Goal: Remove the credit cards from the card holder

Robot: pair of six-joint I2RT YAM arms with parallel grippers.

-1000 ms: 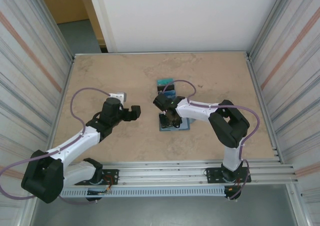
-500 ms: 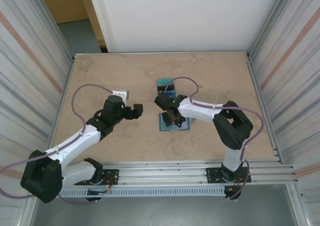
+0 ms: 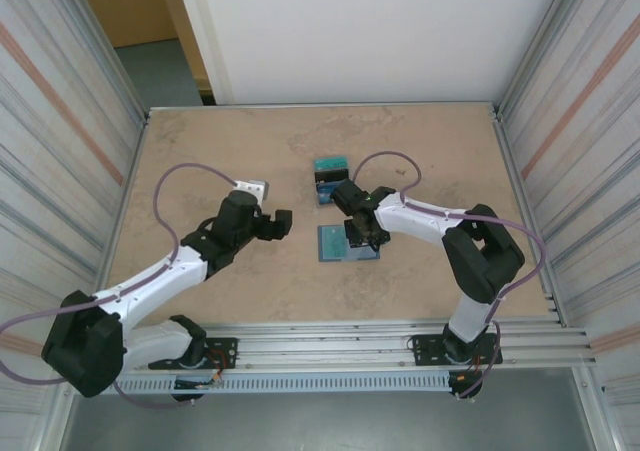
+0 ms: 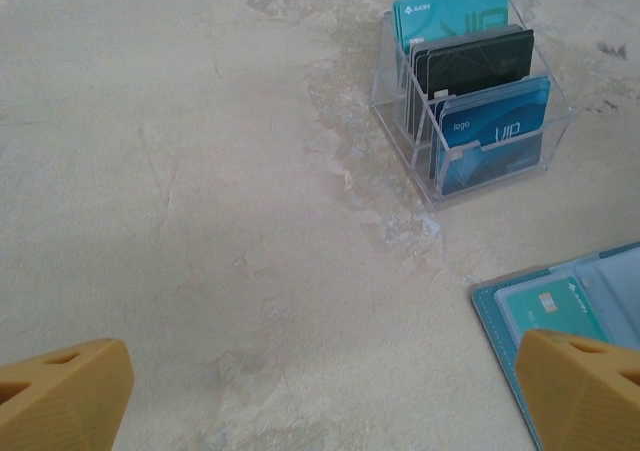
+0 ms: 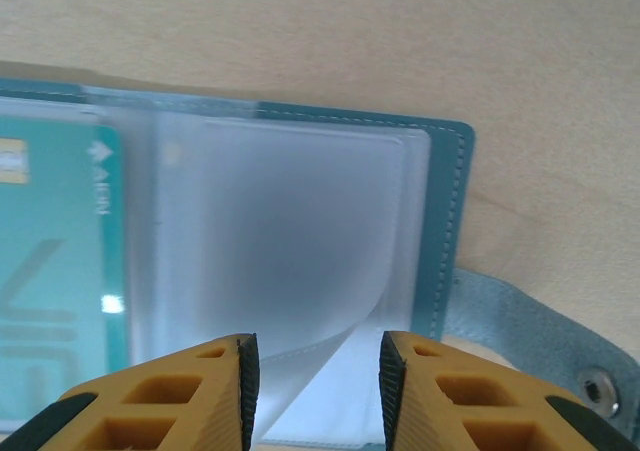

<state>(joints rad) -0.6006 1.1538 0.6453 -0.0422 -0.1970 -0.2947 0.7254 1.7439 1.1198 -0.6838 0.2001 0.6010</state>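
Left fingers (image 3: 281, 223): I am holding them spread as wide as they go, gripping nothing. They are hovering over bare tabletop (image 3: 200, 161), just left of the card holder.
Right fingers (image 3: 363, 236): I am hanging them over the holder's right panel, partly apart, with a plain gap between them. A curled clear pocket leaf (image 5: 320, 356) is rising into that gap, and I cannot tell whether either finger is touching it.
Card holder (image 3: 349, 243): it is lying open and flat at the middle of the top view, inner pockets facing up. Its snap strap (image 5: 540, 341) is sticking out at the lower right of the right wrist view.
Credit cards (image 4: 470, 66): teal, black and blue ones are standing upright in a clear stand (image 4: 398, 111), just above the holder in the top view. One teal card (image 5: 60, 261) is sitting in the holder's left pocket.
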